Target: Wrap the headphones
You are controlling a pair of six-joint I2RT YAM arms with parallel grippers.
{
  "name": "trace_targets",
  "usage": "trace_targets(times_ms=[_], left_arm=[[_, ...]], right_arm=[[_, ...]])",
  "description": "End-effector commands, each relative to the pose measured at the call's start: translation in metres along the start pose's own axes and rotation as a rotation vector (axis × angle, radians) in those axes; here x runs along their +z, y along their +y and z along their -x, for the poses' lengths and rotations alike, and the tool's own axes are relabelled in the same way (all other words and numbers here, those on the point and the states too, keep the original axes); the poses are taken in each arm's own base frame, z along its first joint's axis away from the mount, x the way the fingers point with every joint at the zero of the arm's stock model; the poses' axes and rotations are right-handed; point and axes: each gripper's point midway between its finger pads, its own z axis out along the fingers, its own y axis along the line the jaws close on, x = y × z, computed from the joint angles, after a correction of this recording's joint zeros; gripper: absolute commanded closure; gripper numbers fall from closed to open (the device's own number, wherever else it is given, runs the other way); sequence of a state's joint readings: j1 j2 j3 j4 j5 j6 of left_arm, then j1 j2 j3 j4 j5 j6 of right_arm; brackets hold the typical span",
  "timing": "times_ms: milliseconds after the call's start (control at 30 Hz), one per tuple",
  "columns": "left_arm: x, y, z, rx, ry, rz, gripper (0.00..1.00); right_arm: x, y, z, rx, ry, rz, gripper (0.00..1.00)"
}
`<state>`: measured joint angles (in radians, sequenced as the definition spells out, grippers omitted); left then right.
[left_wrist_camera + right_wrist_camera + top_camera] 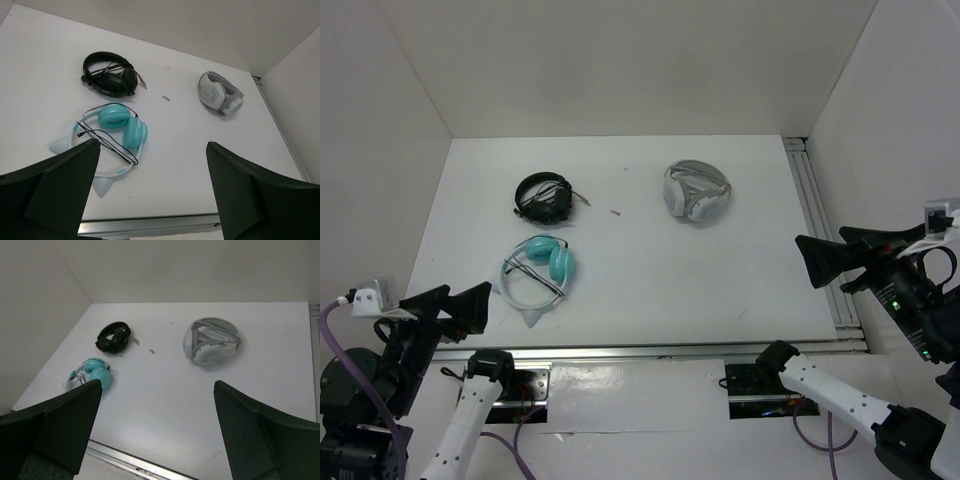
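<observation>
Three headphones: one teal pair (542, 265), one black pair (544, 197), one grey-white pair (697, 191). One cable on the teal pair. One dark speck (616, 212) on one table (650, 290). Two grippers, left gripper (460, 300) and right gripper (825, 250), two fingers each. Two metal rails: right rail (817, 235), near rail (650, 349).

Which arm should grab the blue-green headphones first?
Probably the left. The teal headphones lie on the left side of the table, just ahead of the open left gripper. The open right gripper hangs at the table's right edge, much farther away.
</observation>
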<state>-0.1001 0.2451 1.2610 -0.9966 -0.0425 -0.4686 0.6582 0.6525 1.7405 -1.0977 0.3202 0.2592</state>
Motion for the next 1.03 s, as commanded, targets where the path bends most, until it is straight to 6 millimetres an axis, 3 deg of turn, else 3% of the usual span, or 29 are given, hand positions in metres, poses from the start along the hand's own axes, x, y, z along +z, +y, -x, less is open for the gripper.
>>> trace_targets(times_ms=[0,233,1000], left_arm=[[-0.002,-0.003,0.001,0.027,-0.009,-0.032,0.0],[-0.005,0.001,0.009,0.039,-0.012,-0.022,0.0],[-0.001,0.004,0.004,0.044,0.019,-0.023,0.0]], right_arm=[[-0.002,-0.003,-0.015,-0.058,0.074,-0.006,0.0],[-0.008,-0.008,-0.012,-0.053,0.052,-0.019,0.0],[-0.002,-0.008,-0.018,-0.061,0.077,-0.026,0.0]])
